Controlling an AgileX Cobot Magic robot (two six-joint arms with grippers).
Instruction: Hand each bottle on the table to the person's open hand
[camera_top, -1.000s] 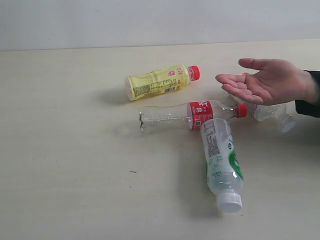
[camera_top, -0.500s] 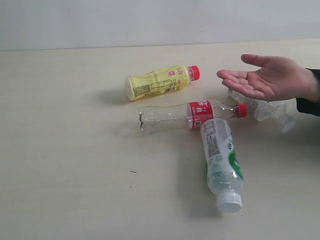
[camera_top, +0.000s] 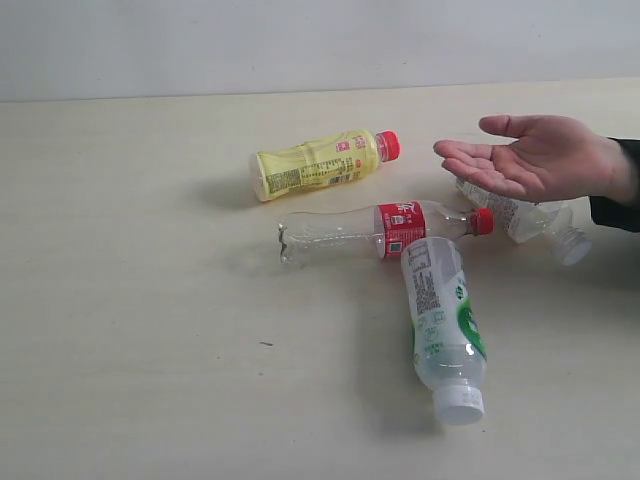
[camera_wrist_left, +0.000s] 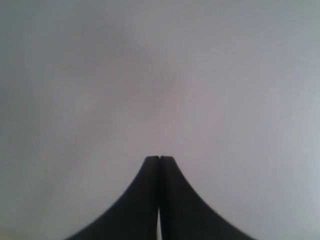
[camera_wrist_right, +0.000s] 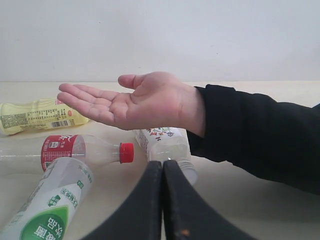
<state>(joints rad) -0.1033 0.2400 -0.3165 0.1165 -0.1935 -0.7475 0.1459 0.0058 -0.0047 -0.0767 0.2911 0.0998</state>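
Several bottles lie on the table (camera_top: 120, 300). The yellow bottle (camera_top: 315, 165) with a red cap lies at the back. In front of it is the clear bottle (camera_top: 380, 229) with red label and cap. The green-labelled bottle (camera_top: 444, 325) with a white cap lies nearest. A fourth clear bottle (camera_top: 530, 222) with a white cap lies under the person's open hand (camera_top: 530, 158), which hovers palm up at the right. Neither gripper shows in the exterior view. My right gripper (camera_wrist_right: 162, 162) is shut and empty, pointing at the hand (camera_wrist_right: 135, 102) and the clear bottle (camera_wrist_right: 165, 145). My left gripper (camera_wrist_left: 159, 158) is shut, facing a blank grey surface.
A pale wall (camera_top: 300, 40) runs behind the table. The person's dark sleeve (camera_wrist_right: 255, 135) reaches in from the right. A tiny dark speck (camera_top: 266, 344) lies on the wood in front of the bottles.
The person's hand has stayed in about the same place. The bottles have not moved.
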